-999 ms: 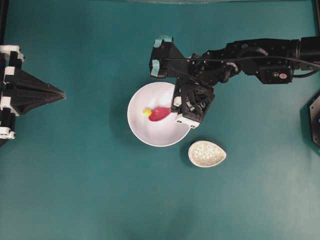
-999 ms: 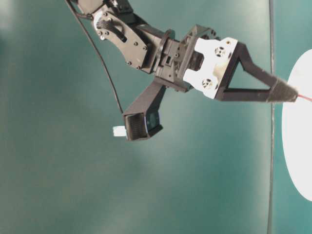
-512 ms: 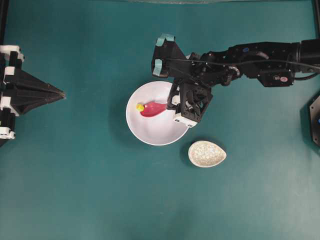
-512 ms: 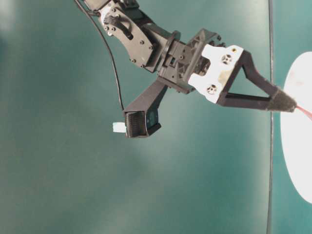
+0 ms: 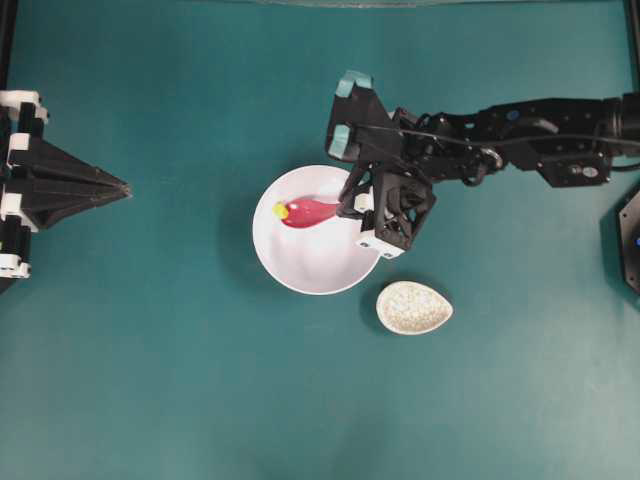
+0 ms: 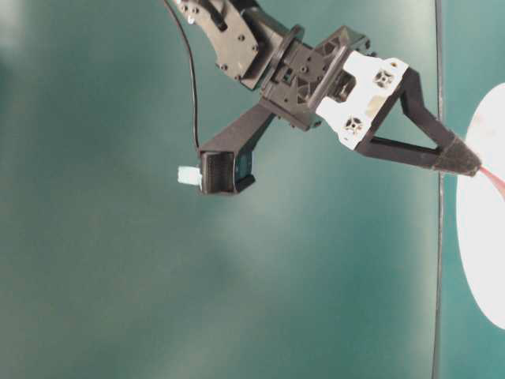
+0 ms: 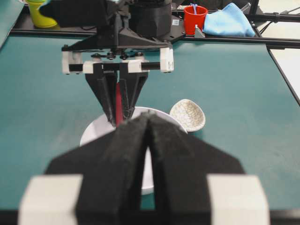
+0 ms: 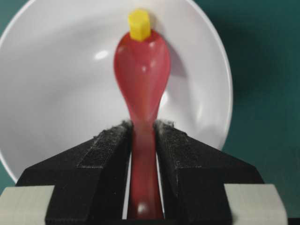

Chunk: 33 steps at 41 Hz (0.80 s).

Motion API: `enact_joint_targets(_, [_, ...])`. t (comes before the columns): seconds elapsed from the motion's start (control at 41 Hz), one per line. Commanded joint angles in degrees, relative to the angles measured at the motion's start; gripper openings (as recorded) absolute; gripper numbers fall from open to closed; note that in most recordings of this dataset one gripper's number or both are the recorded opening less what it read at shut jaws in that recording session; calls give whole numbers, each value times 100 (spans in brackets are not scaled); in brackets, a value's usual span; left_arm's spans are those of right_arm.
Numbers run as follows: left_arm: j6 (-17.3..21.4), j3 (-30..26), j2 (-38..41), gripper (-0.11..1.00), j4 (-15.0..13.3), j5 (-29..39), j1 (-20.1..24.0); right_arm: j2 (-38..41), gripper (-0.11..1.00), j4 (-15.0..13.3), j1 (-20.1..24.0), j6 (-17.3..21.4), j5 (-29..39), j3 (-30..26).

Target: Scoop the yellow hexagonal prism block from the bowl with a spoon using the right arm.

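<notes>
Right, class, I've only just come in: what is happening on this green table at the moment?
The right arm's gripper holds a glossy pink-red soup spoon by its handle, its black fingers closed on it. The scoop reaches into the large round white bowl, with the tiny yellow hexagonal block right at the scoop's far tip, towards the bowl's wall. It does not look fully scooped yet. The left gripper sits shut, well apart at the table's left. A small speckled teardrop spoon rest lies beside the bowl.

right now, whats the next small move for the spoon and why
Probably tilt the spoon tip up to level it and let the block slide in: the yellow hexagonal block sits at the scoop's tip against the white bowl's far wall, not yet in the scoop, and the right gripper clamps the handle.
</notes>
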Motion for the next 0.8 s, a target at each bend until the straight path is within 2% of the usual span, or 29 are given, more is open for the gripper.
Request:
enact_joint_targets(0.0, [0,-105,44,2,18,-26,0,-246,24,0,62,18,-255,26])
enact_joint_targets(0.171, [0,-105,44,2,18,-26,0,-325,24,0,176,26,-589,167])
enact_joint_targets(0.487, [0,-105,44,2,18,-26,9,-562,24,9,290,79,-686,387])
enact_joint_targets(0.78, [0,-105,44,2,18,-35,9,-1345,24,-26,264,-9,-562,404])
